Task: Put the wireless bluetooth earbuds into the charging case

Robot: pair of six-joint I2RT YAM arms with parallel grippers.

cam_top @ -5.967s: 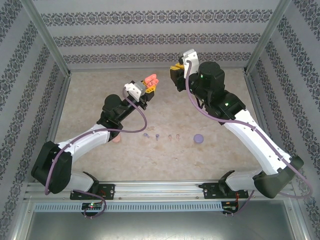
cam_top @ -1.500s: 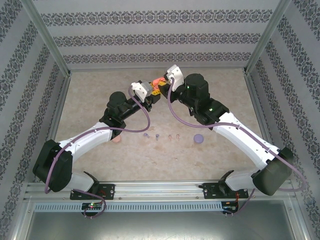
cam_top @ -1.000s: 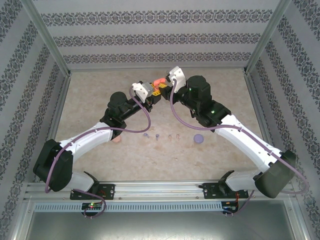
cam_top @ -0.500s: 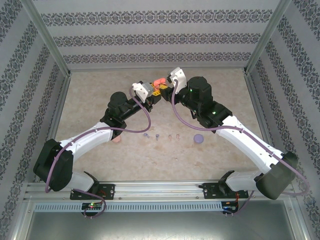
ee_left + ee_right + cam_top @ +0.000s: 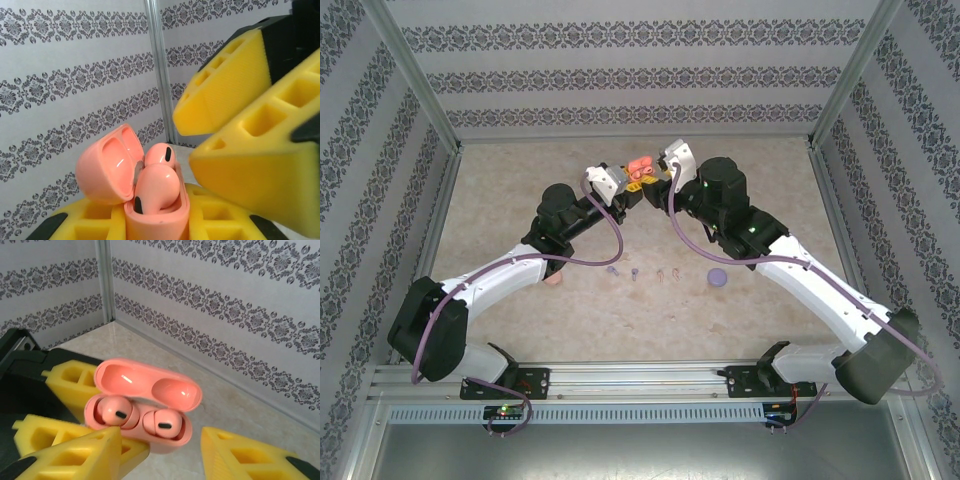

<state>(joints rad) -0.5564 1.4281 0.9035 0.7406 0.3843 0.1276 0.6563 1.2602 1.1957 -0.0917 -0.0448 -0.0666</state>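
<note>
Earbuds (image 5: 117, 412), the salmon-pink pair, sit side by side in the wells of the open case (image 5: 167, 440), with the lid (image 5: 147, 382) hinged back. The case is up off the tabletop (image 5: 520, 180), clamped low on its body by the left tool (image 5: 632, 178), jaws narrow on it. The right tool (image 5: 157, 455) faces the case front with jaws partway apart, holding nothing.

Judgement: this pair looks in, so the step in hand is a seating check, then shutting the lid. To do it well:
- Put one right pad on the lid's outer top and push it down slowly over the buds.
- Keep the left clamp low so the lid clears.
- Don't brush the buds.

The nearer bud in the left wrist view may sit slightly proud, hard to tell. If so, press it first.

A purple case (image 5: 717, 277) and loose buds (image 5: 635, 271) lie on the tabletop, well apart from this case.
</note>
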